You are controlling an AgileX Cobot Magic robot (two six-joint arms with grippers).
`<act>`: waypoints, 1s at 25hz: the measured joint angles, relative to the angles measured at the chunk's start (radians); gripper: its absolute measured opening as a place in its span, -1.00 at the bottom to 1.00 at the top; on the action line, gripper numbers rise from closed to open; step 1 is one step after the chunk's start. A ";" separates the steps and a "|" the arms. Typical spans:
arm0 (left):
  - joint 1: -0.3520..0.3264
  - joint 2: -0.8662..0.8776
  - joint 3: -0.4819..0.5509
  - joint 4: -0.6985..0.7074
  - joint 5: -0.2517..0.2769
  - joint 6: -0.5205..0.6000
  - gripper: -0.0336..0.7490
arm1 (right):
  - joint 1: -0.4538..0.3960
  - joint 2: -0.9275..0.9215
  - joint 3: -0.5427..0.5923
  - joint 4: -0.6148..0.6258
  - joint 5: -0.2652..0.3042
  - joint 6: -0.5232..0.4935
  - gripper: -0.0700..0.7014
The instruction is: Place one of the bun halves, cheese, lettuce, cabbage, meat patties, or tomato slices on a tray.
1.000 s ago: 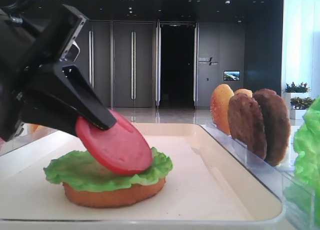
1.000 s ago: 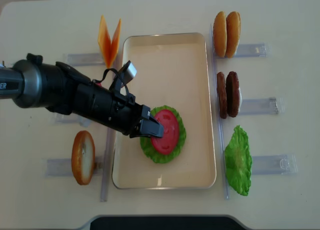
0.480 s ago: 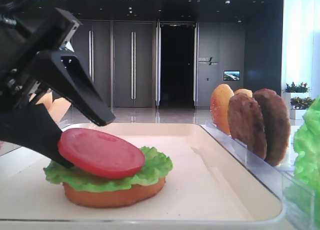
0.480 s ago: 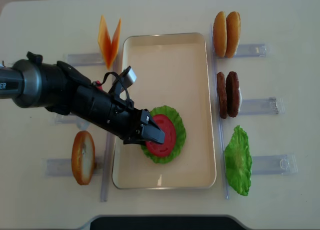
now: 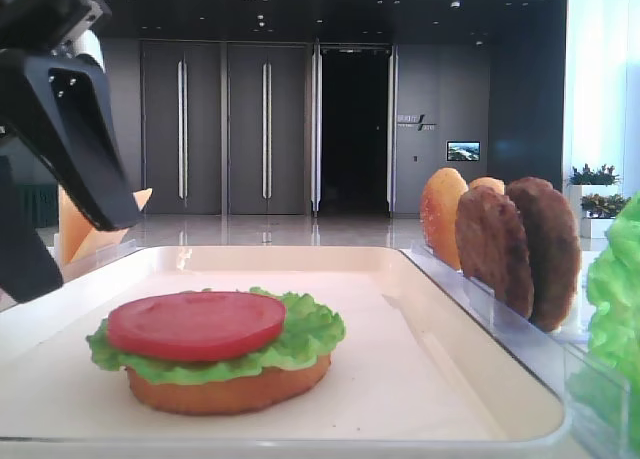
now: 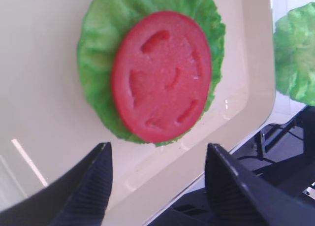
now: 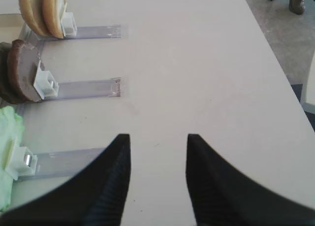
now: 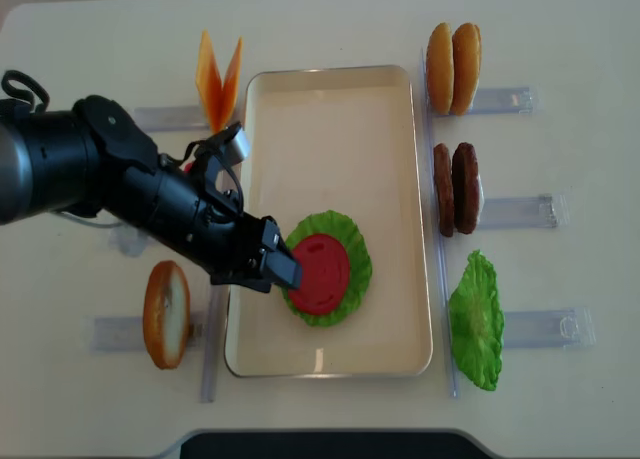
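Observation:
A pinkish-red tomato slice (image 8: pixel 320 273) lies flat on a lettuce leaf (image 8: pixel 352 241) that covers a bun half (image 5: pixel 230 391), all stacked on the cream tray (image 8: pixel 340 129). In the left wrist view the tomato slice (image 6: pixel 161 76) sits just beyond my left gripper (image 6: pixel 158 146), which is open with nothing between its fingers. From above, the left gripper (image 8: pixel 280 254) hovers at the stack's left edge, over the tray's left side. My right gripper (image 7: pixel 158 137) is open and holds nothing, above bare table to the right of the holders.
Clear holders flank the tray. On the right stand two bun halves (image 8: pixel 452 67), two meat patties (image 8: pixel 455 187) and a lettuce leaf (image 8: pixel 476 319). On the left stand cheese slices (image 8: pixel 218 79) and another bun half (image 8: pixel 166 313).
The left gripper opened and let go of the tomato slice, which tipped from tilted to flat on the lettuce. The gripper then drew back to the left.

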 joint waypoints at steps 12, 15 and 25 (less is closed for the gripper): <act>0.000 -0.111 -0.214 0.356 0.124 -0.308 0.24 | 0.000 0.000 0.000 0.000 0.000 0.000 -0.06; 0.000 -0.148 -0.281 0.543 0.204 -0.451 0.24 | 0.000 0.000 0.000 0.000 0.000 0.000 -0.06; 0.147 -0.160 -0.381 0.778 0.377 -0.555 0.24 | 0.000 0.000 0.000 0.000 0.001 0.000 -0.06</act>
